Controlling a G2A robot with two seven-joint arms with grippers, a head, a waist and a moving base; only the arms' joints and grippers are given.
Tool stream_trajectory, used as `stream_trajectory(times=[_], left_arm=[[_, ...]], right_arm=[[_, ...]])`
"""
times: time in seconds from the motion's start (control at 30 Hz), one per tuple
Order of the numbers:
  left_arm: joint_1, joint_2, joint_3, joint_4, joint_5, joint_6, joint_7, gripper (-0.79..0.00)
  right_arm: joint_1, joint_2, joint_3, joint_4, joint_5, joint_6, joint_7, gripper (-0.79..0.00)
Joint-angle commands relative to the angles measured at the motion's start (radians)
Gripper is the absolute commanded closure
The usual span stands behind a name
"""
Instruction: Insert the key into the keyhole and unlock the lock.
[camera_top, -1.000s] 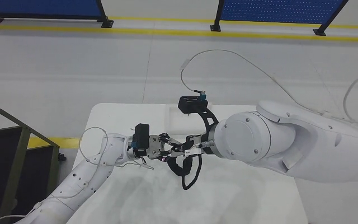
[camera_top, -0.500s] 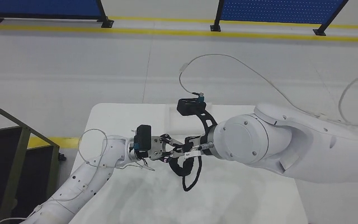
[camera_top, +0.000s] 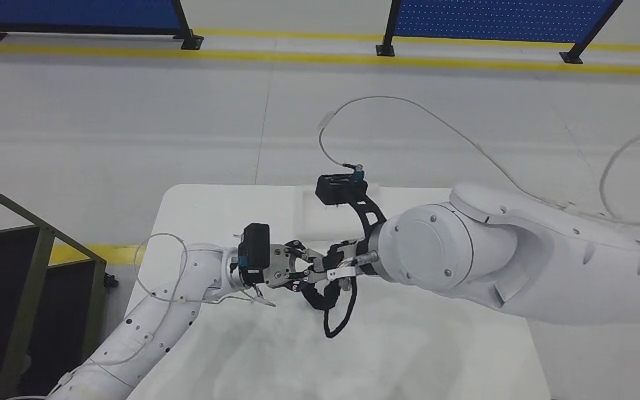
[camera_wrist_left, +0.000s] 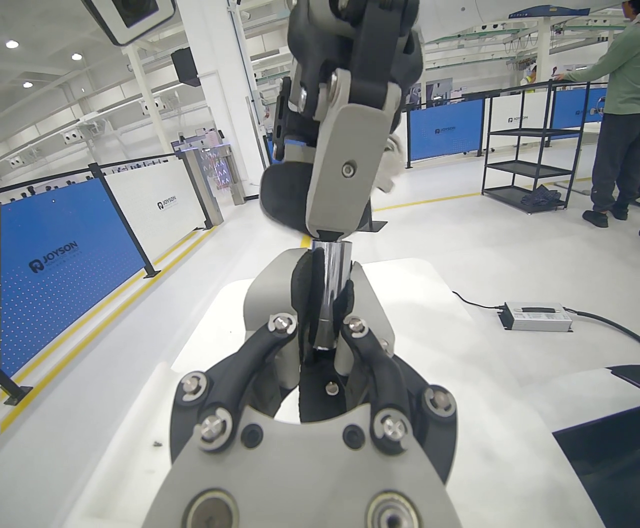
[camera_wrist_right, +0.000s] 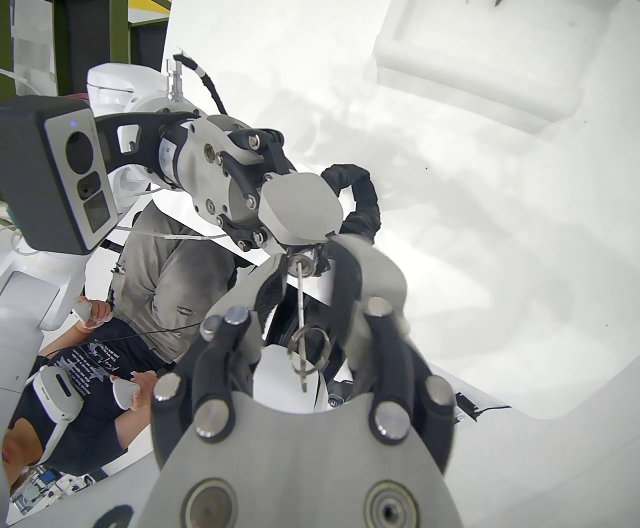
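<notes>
In the left wrist view my left gripper (camera_wrist_left: 322, 272) is shut on the lock (camera_wrist_left: 330, 292), a shiny metal cylinder held upright between its pads. The lock's black cable (camera_top: 335, 308) hangs in a loop below it over the table. The right gripper (camera_wrist_right: 310, 256) meets the lock (camera_wrist_right: 306, 263) end-on. The key (camera_wrist_right: 300, 295) sticks in the keyhole, its ring (camera_wrist_right: 309, 350) dangling between the fingers, which stand apart on either side without touching it. From the top view both grippers, left (camera_top: 288, 268) and right (camera_top: 320, 270), join above the table's middle.
The white table (camera_top: 200, 220) has a shallow white foam tray (camera_top: 300, 205) at its back. A dark metal rack (camera_top: 30, 280) stands off the table's left side. Blue barriers line the far floor.
Both arms have held nearly still, staying joined at the lock. The hold on the lock is unchanged.
</notes>
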Motion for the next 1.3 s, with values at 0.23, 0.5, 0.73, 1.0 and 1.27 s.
stream_trajectory(times=[0.23,0.5,0.73,1.0,1.27], left_arm=[[0.006,-0.008,-0.01,0.026,-0.008,-0.016,-0.001,0.0],[0.009,0.001,-0.061,0.072,0.0,-0.008,-0.03,0.0],[0.029,0.02,-0.119,0.073,-0.02,-0.088,-0.062,0.0],[0.067,0.047,-0.17,0.037,-0.017,-0.108,-0.074,0.0],[0.103,0.074,-0.193,-0.006,-0.024,-0.108,-0.086,0.0]], right_arm=[[0.003,0.034,0.051,-0.006,-0.017,0.001,-0.006,-0.785],[-0.059,0.098,0.059,-0.004,-0.105,-0.133,0.019,-0.785],[-0.109,0.164,0.029,-0.023,-0.251,-0.342,0.178,-0.785],[-0.213,0.193,-0.001,-0.006,-0.381,-0.577,0.369,-0.785],[-0.362,0.203,-0.001,-0.033,-0.463,-0.496,0.309,-0.785]])
